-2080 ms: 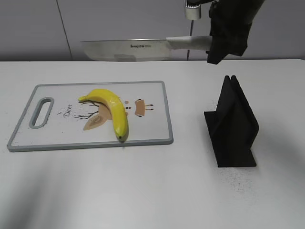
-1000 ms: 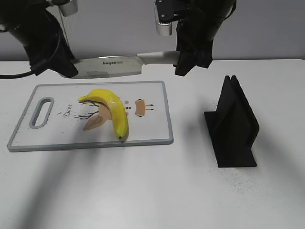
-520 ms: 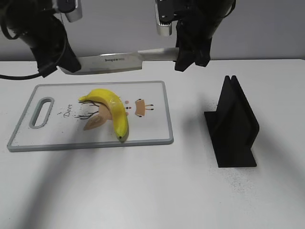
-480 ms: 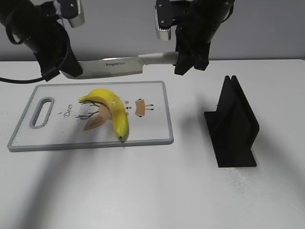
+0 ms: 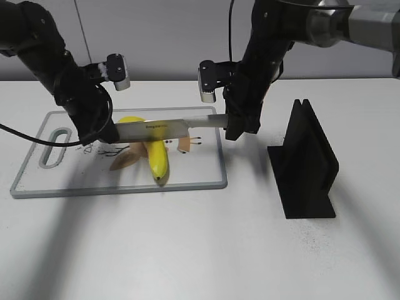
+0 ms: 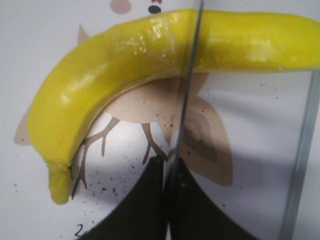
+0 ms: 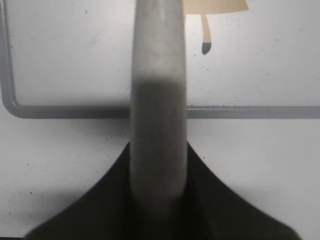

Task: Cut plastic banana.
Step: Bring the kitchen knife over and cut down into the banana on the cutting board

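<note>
A yellow plastic banana [image 5: 157, 159] lies on the white cutting board [image 5: 201, 175]. A long kitchen knife [image 5: 162, 129] lies level across the banana's middle, edge down. My right gripper [image 5: 240, 128] is shut on the knife's handle [image 7: 158, 100] at the board's right edge. My left gripper [image 5: 105, 131] is shut on the blade's tip end [image 6: 170, 175]. In the left wrist view the blade [image 6: 192, 65] crosses the banana [image 6: 115, 65] at its bend. The banana has not split.
A black knife stand [image 5: 304, 164] stands upright on the white table to the right of the board. The board has a grey rim and a handle slot [image 5: 54, 147] at its left end.
Both arms have come down with the knife, from above the board's far edge onto the banana. The banana has not shifted.
</note>
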Action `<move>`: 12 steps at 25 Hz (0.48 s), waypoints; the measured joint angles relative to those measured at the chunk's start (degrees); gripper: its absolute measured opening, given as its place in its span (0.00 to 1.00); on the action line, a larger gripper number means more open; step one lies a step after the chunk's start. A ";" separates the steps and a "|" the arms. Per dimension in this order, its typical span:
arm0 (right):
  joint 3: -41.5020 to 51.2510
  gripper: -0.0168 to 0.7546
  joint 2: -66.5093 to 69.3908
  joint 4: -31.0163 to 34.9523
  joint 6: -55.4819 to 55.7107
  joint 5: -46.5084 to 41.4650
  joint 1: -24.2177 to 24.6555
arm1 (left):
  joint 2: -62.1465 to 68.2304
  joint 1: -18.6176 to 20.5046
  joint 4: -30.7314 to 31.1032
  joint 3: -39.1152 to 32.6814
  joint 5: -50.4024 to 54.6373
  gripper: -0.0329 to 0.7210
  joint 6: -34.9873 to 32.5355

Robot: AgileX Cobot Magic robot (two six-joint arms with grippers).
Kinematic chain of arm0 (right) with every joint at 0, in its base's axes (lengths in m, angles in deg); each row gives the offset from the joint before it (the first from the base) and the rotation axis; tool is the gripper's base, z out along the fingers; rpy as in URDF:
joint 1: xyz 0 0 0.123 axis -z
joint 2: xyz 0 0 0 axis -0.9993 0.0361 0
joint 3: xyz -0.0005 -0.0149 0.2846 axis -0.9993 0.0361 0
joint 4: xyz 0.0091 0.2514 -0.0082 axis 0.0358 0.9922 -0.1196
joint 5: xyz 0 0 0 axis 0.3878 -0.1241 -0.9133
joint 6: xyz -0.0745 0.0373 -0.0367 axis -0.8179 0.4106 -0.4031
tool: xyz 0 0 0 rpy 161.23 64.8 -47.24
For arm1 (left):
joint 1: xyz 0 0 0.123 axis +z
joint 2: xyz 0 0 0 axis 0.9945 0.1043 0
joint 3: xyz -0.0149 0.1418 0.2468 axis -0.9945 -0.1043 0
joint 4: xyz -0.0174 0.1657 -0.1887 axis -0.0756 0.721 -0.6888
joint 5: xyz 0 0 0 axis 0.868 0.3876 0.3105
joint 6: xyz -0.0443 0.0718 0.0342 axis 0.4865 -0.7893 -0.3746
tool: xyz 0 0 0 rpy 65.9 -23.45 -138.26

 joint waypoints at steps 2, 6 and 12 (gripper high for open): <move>-0.63 0.27 -0.07 0.04 0.24 -1.23 0.00 | -0.83 -0.05 0.37 0.00 0.00 0.04 0.15; -2.32 0.27 -0.24 0.17 1.34 -3.65 -0.18 | -2.99 -0.29 1.39 -0.72 -0.19 0.04 0.52; -4.47 0.27 -5.27 0.17 1.93 -5.06 -0.47 | -10.89 -0.22 3.64 -1.05 1.60 0.03 0.81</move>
